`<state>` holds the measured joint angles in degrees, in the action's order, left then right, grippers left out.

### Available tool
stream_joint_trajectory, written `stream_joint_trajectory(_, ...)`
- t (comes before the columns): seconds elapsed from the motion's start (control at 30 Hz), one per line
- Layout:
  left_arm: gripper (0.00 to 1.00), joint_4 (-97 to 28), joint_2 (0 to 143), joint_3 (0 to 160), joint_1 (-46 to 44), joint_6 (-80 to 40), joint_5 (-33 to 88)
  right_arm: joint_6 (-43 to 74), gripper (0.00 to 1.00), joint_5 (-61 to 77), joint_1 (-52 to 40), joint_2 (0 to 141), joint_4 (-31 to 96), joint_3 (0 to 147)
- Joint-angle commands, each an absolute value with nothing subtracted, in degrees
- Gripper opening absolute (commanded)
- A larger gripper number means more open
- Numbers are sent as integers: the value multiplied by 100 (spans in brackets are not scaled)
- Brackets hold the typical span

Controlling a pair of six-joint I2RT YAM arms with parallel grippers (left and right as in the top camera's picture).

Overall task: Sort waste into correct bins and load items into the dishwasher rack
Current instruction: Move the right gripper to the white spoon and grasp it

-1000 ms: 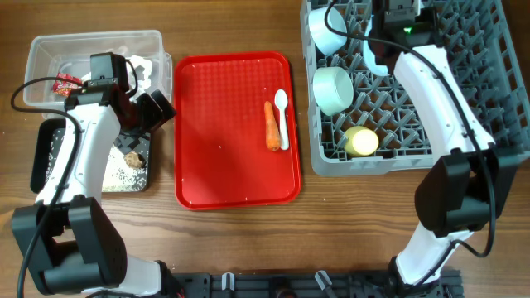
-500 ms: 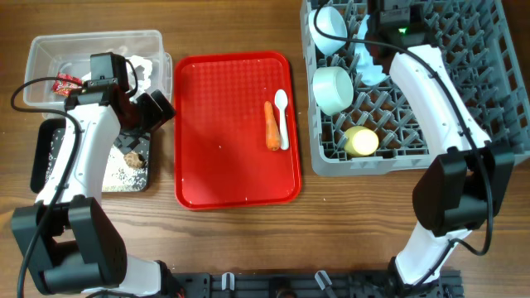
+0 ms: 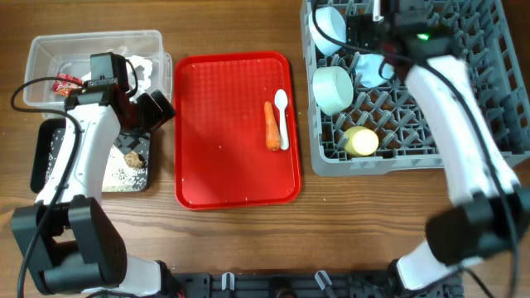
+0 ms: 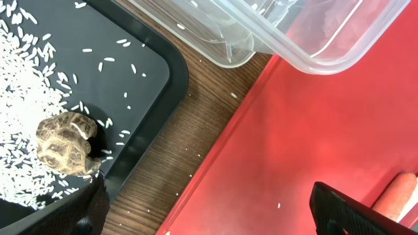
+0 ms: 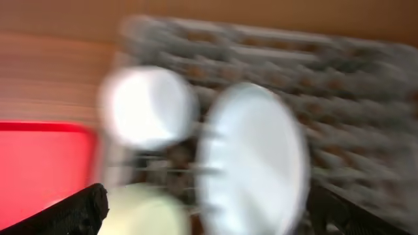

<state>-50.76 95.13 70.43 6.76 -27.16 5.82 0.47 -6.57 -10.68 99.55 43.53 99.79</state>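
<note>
Pale blue plate stands on edge among the pegs at back-left of dishwasher rack, just ahead of right claw; claw spread wide, gripping nothing, view blurred. Bowl just beside plate, yellow cup near rack's front wall. Left claw wide apart, holding nothing, over black tray edge and red serving tray. Red wrapper print too small to read.

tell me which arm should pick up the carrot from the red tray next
Right, probably. The left gripper is open at the red tray's left edge, the carrot in its wrist view, and the black tray holding rice and the food scrap lies beside it. But the right gripper is open and already moving over the dishwasher rack.
</note>
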Motion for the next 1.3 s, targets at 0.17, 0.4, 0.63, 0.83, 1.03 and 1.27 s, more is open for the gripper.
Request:
stream_joint_trajectory(0.17, 100, -5078, 9485, 7083, 698, -2749, 528, 534, 100, 4733, -1127, 9531, 4121, 9970)
stream_joint_trajectory(0.4, 100, -5078, 9483, 7083, 698, -2749, 528, 989, 84, 3529, -1949, 9963, 4294, 9968)
stream_joint_trajectory(0.63, 100, -5078, 9485, 7083, 698, -2749, 528, 2445, 80, 405, -3109, 10556, 4880, 9968)
stream_joint_trajectory(0.83, 100, -5078, 9485, 7083, 698, -2749, 528, 2593, 75, 499, -3162, 11048, 5229, 9968)
stream_joint_trajectory(1.03, 100, -5078, 9485, 7083, 698, -2749, 528, 2718, 69, 513, -3236, 11428, 5358, 9968)
stream_joint_trajectory(1.27, 100, -5076, 9483, 7083, 698, -2749, 526, 3159, 59, -75, -3262, 11688, 5367, 9961)
